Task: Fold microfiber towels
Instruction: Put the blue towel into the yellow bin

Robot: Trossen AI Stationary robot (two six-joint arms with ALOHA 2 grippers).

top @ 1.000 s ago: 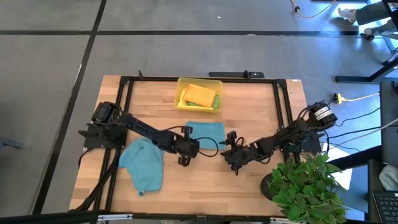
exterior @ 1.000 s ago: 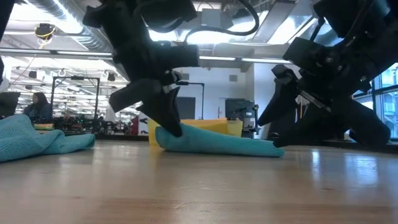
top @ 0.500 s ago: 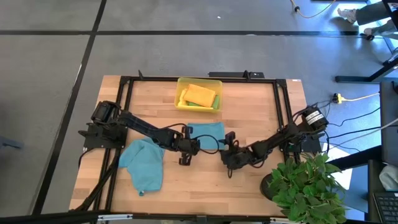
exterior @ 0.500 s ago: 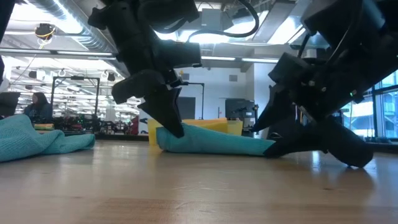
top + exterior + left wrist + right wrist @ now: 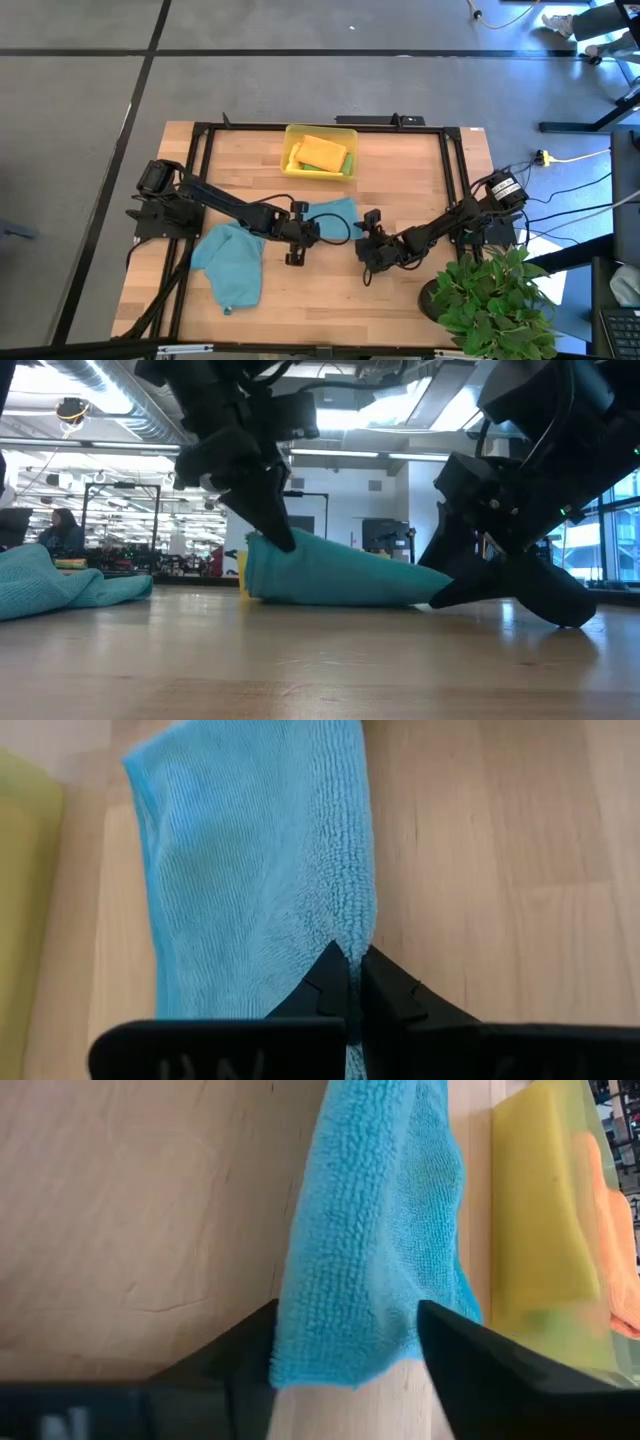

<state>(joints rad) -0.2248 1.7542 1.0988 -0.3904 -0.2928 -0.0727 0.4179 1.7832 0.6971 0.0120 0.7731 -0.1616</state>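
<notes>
A teal-blue towel (image 5: 332, 212) lies folded at the table's middle. My left gripper (image 5: 304, 226) is shut on its near left corner, which is raised in the low view (image 5: 270, 545). My right gripper (image 5: 345, 1355) is open, low at the towel's near right corner (image 5: 340, 1365), one finger on each side of it. A second teal-blue towel (image 5: 231, 265) lies crumpled at the near left. The orange (image 5: 322, 152), yellow (image 5: 296, 153) and green (image 5: 349, 165) towels lie in the yellow tray (image 5: 290, 133). My left gripper pinches the towel's near left corner (image 5: 340, 935) between its two fingers, slanting down from the left. That corner is lifted off the table; the towel's right end (image 5: 420, 585) stays on the wood, so the cloth slopes down toward the right. My right gripper's fingers (image 5: 240, 1345) stand on either side of the near right corner; I cannot tell whether they touch it.
The yellow tray stands at the far middle of the table. A black frame (image 5: 200, 150) runs along the table's left, far and right sides. A potted plant (image 5: 490, 300) stands at the near right corner. Bare wood (image 5: 320, 300) lies near the front edge.
My left gripper has risen with the teal towel's near left corner, which now stands clear of the table while the right end stays down. My right gripper has gone down and toward the towel's right end.
</notes>
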